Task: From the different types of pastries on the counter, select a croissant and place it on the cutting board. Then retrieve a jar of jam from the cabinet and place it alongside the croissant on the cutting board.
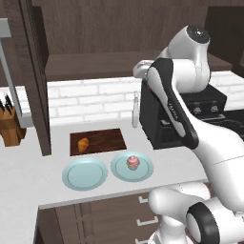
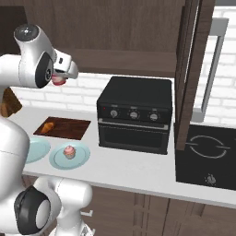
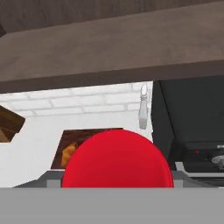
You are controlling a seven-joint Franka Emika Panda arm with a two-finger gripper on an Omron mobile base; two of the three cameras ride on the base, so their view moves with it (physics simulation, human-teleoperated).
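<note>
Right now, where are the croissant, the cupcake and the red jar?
croissant point(image 1: 83, 144): left base view, its middle, on the cutting board.
cupcake point(image 1: 133, 162): left base view, its pink frosting.
jar point(image 3: 117, 159): hand view, its red lid.

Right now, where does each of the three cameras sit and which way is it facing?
Left base view: behind the arm's left, looking down at the counter; arm at right.
Right base view: behind its right, facing the oven; arm at left.
Hand view: on the hand, jar of jam close ahead.
All share the croissant on the cutting board.
</note>
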